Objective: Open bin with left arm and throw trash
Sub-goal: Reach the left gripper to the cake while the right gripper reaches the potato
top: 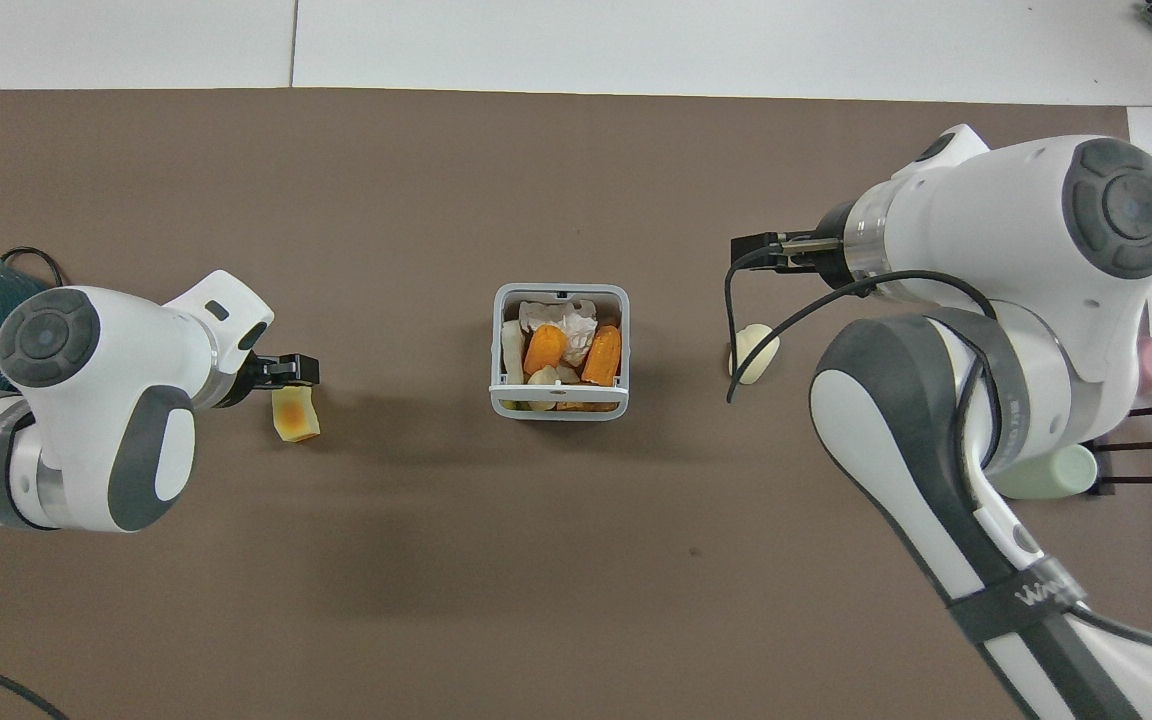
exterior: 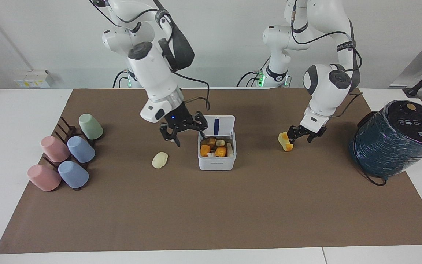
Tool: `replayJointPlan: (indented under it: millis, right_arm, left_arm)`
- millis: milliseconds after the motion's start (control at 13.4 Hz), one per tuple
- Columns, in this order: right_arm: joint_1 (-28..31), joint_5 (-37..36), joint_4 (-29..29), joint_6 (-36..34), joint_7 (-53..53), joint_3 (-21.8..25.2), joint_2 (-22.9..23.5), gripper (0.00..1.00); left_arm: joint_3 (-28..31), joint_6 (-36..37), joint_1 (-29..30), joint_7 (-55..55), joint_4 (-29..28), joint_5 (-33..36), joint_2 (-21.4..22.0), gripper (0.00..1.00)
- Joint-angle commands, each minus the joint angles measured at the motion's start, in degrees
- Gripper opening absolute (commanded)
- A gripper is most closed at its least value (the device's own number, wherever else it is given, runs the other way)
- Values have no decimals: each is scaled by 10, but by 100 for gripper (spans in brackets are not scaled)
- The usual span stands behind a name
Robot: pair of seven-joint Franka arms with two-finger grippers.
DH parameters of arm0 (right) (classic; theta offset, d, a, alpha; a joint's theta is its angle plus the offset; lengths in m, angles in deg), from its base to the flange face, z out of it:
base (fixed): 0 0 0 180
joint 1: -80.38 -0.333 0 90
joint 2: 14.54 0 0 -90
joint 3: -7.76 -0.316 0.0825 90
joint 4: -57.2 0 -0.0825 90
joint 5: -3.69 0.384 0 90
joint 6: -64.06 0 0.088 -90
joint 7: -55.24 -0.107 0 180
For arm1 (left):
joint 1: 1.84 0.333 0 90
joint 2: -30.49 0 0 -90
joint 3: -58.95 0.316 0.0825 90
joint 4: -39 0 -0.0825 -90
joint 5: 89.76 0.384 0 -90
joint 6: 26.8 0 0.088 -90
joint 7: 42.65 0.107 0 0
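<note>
From my console the bin sits mid-bench on the brown mat with its lid standing open toward the robots; it is packed with orange, cream and yellow trash pieces.

My left gripper is down at the yellow chunk with the orange patch, which lies toward the left arm's end of the bench, at about three o'clock from the bin in the facing view; the fingers are nearly fully open and sit just above the chunk's end away from the robots, though I cannot tell whether they touch it or have any grip on it.

My right gripper hangs in the air with its fingers spread wide and nothing between them, over the mat just beside the bin; the cream-white lump lies on the mat at roughly nine o'clock from the bin in the facing view, toward the right arm's end, apart from the fingers.
</note>
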Motion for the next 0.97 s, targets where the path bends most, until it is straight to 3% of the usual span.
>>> replayJointPlan:
  millis: [0, 224, 373, 671, 894]
  right_arm:
    - [16, -41, 69, 23, 1, -8, -7, 100]
    - [27, -52, 117, 99, -2, -8, 23, 100]
    - [26, -52, 132, 128, -2, -10, 49, 100]
    - [16, -51, 163, 165, -40, -11, 66, 100]
    - [-3, -50, 164, 171, -81, -11, 77, 100]
  left_arm:
    - [7, -21, -13, -13, -19, 13, 0, 81]
    - [7, -29, -13, -10, -27, 14, 0, 66]
    - [7, -29, -13, -10, -28, 14, 0, 42]
    - [8, -26, -13, -9, -27, 14, 0, 5]
    - [8, -6, -13, -12, 13, 14, -13, 0]
